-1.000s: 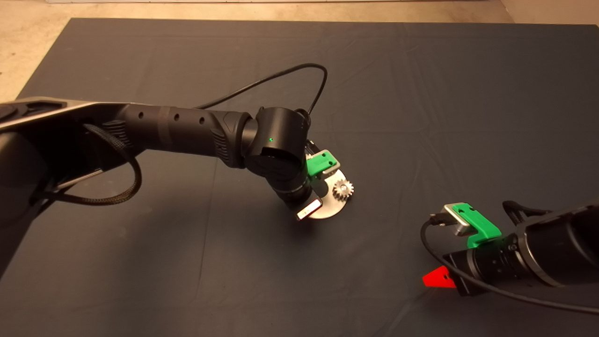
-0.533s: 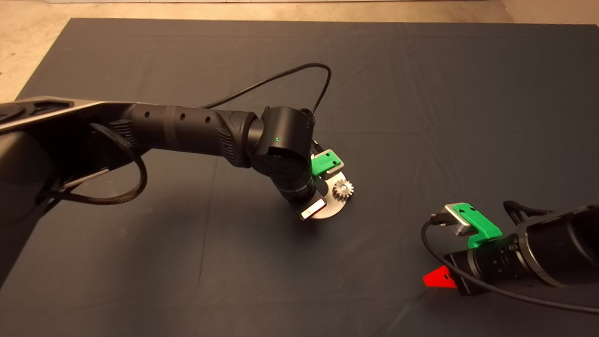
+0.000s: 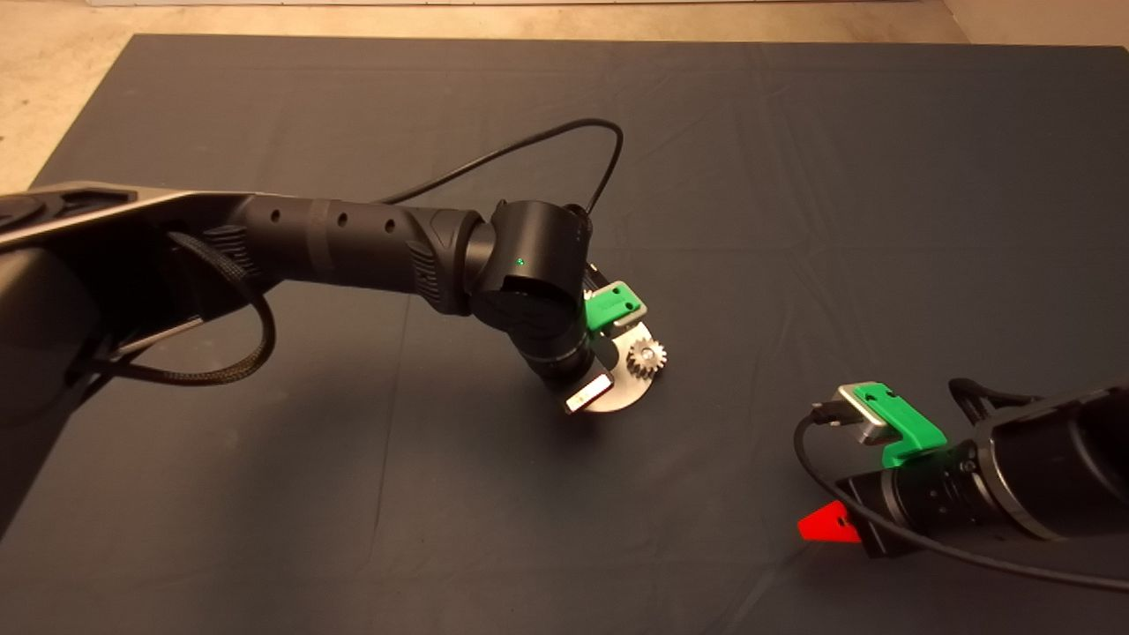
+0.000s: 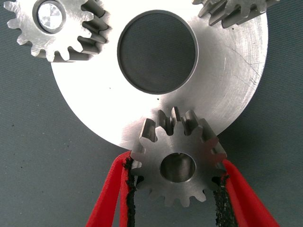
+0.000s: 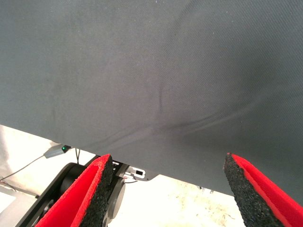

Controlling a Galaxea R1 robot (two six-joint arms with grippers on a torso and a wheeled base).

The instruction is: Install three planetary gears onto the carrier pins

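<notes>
In the left wrist view my left gripper (image 4: 176, 164) is shut on a planetary gear (image 4: 177, 142), its black pads pressing the teeth on both sides. The gear hangs over the rim of the shiny carrier disc (image 4: 227, 80), and something silvery shows through its centre hole. A second gear (image 4: 57, 28) sits on a carrier pin (image 4: 49, 14). A third gear (image 4: 236, 9) is cut off by the picture's edge. In the head view the left arm (image 3: 529, 282) covers most of the disc (image 3: 622, 395), beside one seated gear (image 3: 646, 357). My right gripper (image 5: 165, 184) waits open at the lower right.
The dark mat (image 3: 794, 176) spreads around the disc. A black cable (image 3: 564, 137) loops up from the left wrist. The right arm (image 3: 1014, 485) lies at the mat's lower right, and its wrist view shows the mat's edge with pale floor beyond.
The left wrist shifted a little to the right over the disc a second ago and has since held almost still. The right arm has not moved.
</notes>
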